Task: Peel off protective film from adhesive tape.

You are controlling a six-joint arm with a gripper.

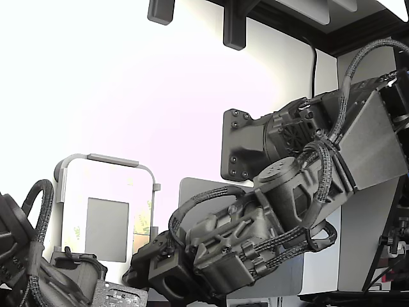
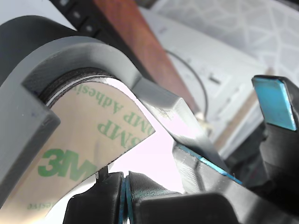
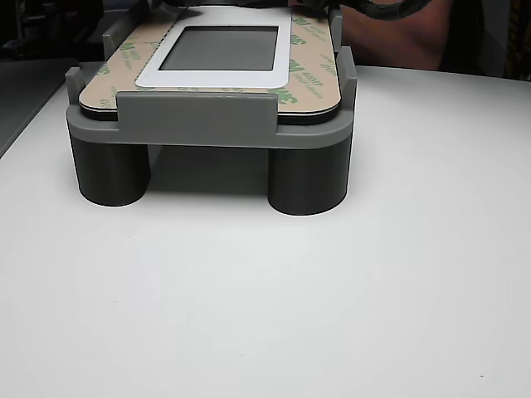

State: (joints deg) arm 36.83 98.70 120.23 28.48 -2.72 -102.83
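Note:
The protective film (image 2: 88, 140) is a pale liner with green 3M print, lying in the rounded corner of the grey fixture (image 2: 70, 56). In the exterior view the film (image 1: 143, 225) runs down the plate's right side beside the dark grey square (image 1: 107, 229). In the other view the film (image 3: 309, 58) borders the white frame. My gripper (image 2: 125, 189) sits at the film's inner edge, fingertips pressed together on a thin blue seam. I cannot tell whether film is pinched between them. The gripper (image 1: 146, 256) is at the fixture's lower right corner in the exterior view.
The fixture (image 3: 199, 120) stands on round legs on a white table (image 3: 265, 298). A second arm (image 1: 57, 281) sits at the exterior view's lower left, near the fixture. A black part with a blue pad (image 2: 275, 102) stands close beside my fingers.

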